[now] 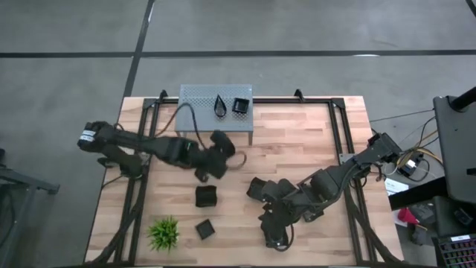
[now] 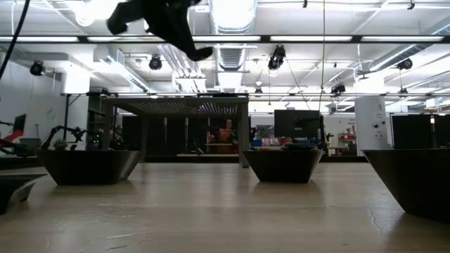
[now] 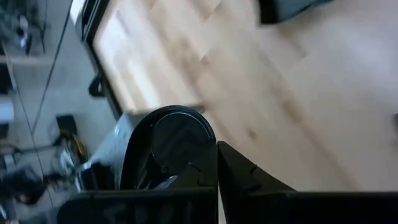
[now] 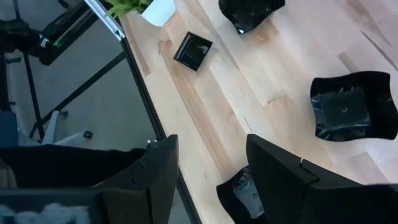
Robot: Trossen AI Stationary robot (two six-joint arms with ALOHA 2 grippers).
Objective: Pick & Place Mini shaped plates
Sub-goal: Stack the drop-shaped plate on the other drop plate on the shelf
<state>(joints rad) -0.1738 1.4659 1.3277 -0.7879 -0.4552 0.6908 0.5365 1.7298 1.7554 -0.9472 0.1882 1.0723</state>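
Grey concrete floor (image 1: 67,82) w/ dark lines crossing it, all round the light wood table (image 1: 297,149). Black metal frame (image 1: 343,134) runs along the table edges. Far edge: perforated grey metal shelf (image 1: 201,97). Small green plant (image 1: 163,233) at near-left corner. Beyond the table: big open hall, white ceiling w/ long strip lights (image 2: 337,39) & ducting (image 2: 228,60), dark monitors (image 2: 295,123) on desks, a person (image 2: 226,135) far back in orange. Black equipment cart (image 1: 454,126) to the right.

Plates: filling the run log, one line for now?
left tool: shut on plate | right tool: open | shelf: two plates
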